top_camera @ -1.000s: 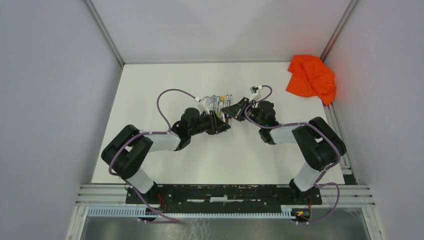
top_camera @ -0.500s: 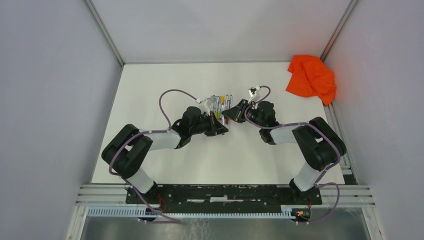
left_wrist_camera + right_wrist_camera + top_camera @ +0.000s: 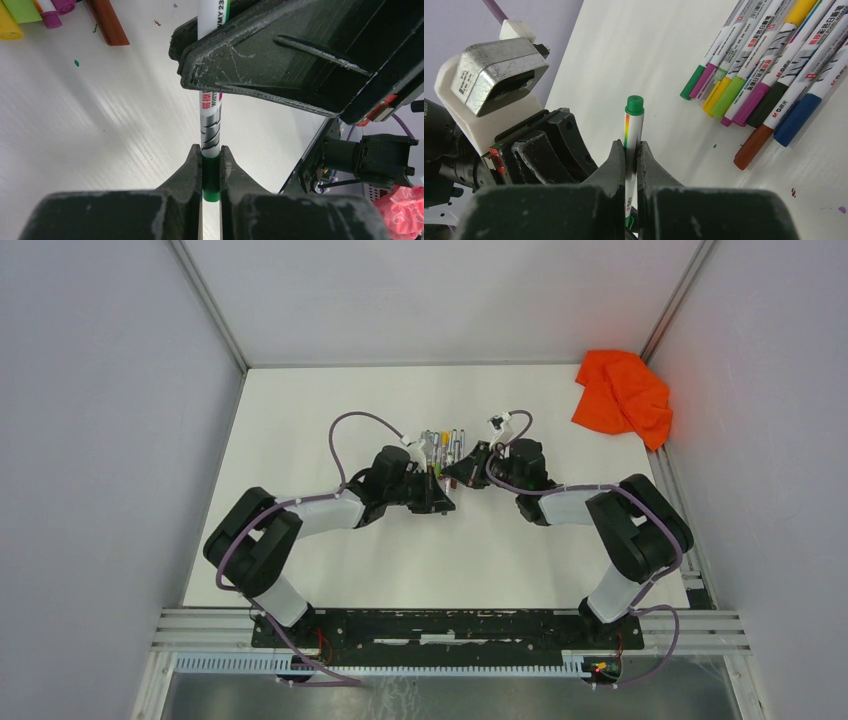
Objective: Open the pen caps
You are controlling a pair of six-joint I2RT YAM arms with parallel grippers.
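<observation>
The left gripper (image 3: pixel 210 152), partly open a second ago, is now closed tight on the green cap (image 3: pixel 211 182) of one green pen (image 3: pixel 632 125). The barrel is clamped in the right gripper (image 3: pixel 629 147), whose jaws are nearly shut. The pen is held between both grippers, just beside the row of pens (image 3: pixel 764 65). With both ends secured, the cap is judged ready to be pulled off.

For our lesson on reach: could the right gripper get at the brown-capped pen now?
Probably not yet: the right gripper is shut on the green pen, which the left gripper also clamps. The brown-capped pen lies nearby with nothing between, so the way looks free once it lets go.
</observation>
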